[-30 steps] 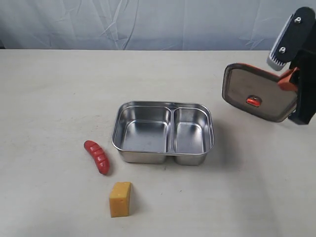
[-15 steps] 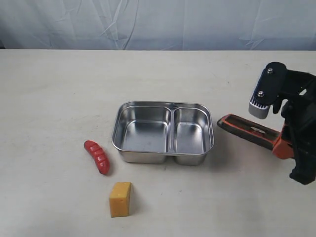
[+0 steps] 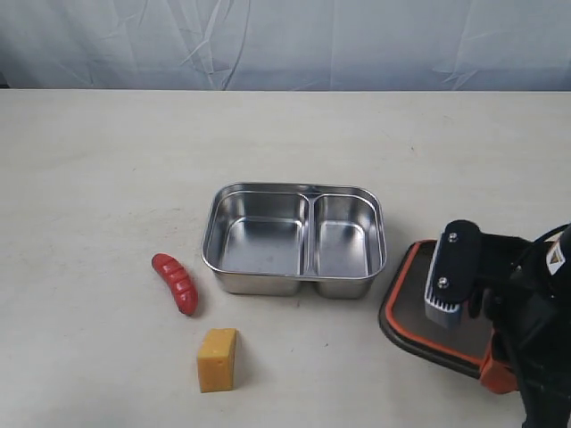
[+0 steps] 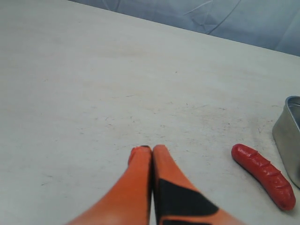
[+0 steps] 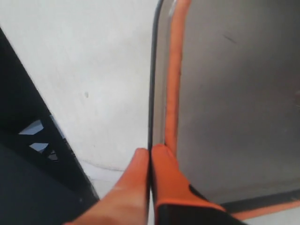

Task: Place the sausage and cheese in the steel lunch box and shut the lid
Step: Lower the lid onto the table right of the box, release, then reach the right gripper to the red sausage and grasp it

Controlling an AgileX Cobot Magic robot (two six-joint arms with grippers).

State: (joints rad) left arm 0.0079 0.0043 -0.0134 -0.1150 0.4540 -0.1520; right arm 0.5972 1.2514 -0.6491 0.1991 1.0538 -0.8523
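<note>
Over on the exterior view, the steel lunch box point(image 3: 294, 283) sits mid-desk point(image 3: 107, 160) with both compartments empty. The sausage point(image 3: 175, 283) lies just off its left end and the cheese point(image 3: 218, 359) stands a bit nearer the camera. The lid point(image 3: 412, 308) is down low to the right of the box, orange seal facing up, with the right end effector point(image 3: 498, 373) at its near corner. Can't tell if it's actually resting on the desk.

Left wrist view: the left end effector point(image 4: 151, 150) has its fingers pressed together with nothing between them, and the sausage point(image 4: 263, 175) is close by.

Right wrist view: the right end effector point(image 5: 150, 152) is pinched tight on the lid's point(image 5: 229, 84) edge.

My guess is the sausage is light, hard plastic and curved, so it could roll or squirt out. I'd pinch it across the middle where the ridges give some bite. The cheese looks easy: squeeze its two flat faces. The lid looks thin and stiff, so an edge grip should work.
</note>
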